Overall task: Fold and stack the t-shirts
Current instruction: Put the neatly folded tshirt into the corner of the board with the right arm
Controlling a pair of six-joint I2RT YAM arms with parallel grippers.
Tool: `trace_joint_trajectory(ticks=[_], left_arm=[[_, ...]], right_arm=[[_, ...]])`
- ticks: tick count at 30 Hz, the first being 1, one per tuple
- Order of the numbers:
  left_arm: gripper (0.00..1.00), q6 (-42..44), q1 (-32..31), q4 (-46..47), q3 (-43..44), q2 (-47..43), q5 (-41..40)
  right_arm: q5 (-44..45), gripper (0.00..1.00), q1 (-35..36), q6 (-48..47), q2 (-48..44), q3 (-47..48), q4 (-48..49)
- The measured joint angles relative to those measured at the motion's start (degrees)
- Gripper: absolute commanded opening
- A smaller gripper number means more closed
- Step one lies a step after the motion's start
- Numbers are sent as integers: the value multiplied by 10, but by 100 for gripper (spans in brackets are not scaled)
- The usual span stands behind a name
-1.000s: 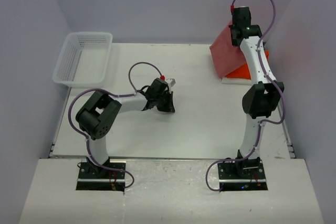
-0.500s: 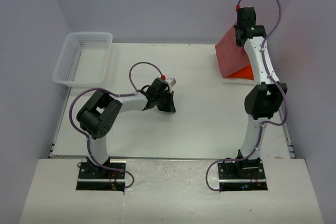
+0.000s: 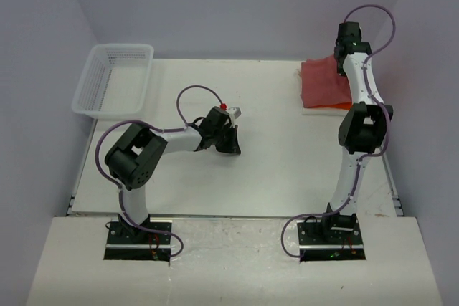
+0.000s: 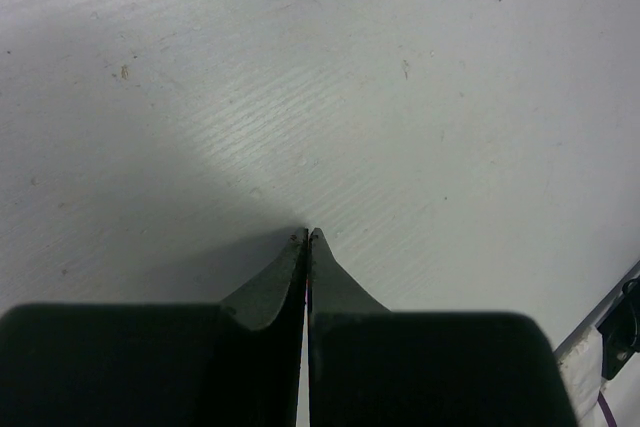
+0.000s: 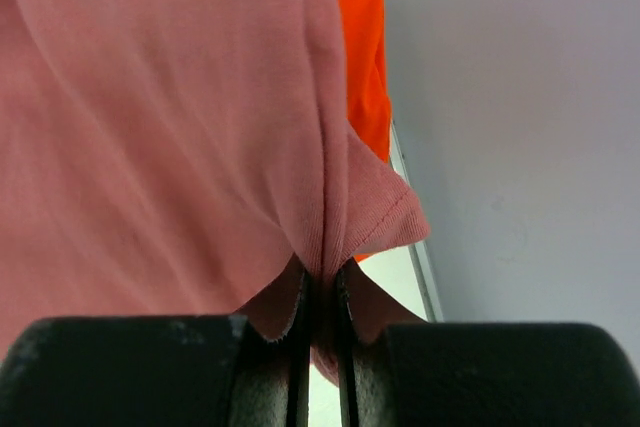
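The rose-red t-shirt [image 3: 324,82] lies spread over the stack at the table's far right. The orange t-shirt [image 3: 331,104] peeks out under its near edge, and a white t-shirt [image 3: 315,110] shows as a thin strip below that. My right gripper [image 3: 343,62] is shut on the rose-red shirt's far right edge; the wrist view shows the pinched cloth [image 5: 324,247] between the jaws, with orange cloth [image 5: 364,67] beyond. My left gripper [image 3: 231,145] is shut and empty, its fingertips [image 4: 307,240] close over bare table at the middle.
A white plastic mesh basket [image 3: 113,80] stands at the table's far left corner. Walls close in the table at the back and both sides. The right arm stretches along the right edge.
My right gripper has carried the rose-red shirt's edge right and down, so the shirt went from hanging as a raised sheet to lying over the orange one. The left arm has not moved.
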Motion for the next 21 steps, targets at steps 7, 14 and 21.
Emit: trace_joint_trajectory(ticks=[7,14,21], left_arm=[[0,-3,-1,31,-14,0,10],[0,-15,-15,63,-30,0,12],[0,-22,-32,71,-37,-3,6]], right_arm=[[31,29,-10,28,90,51,-26],[35,91,-11,64,95,51,-11],[70,99,0,68,63,24,20]])
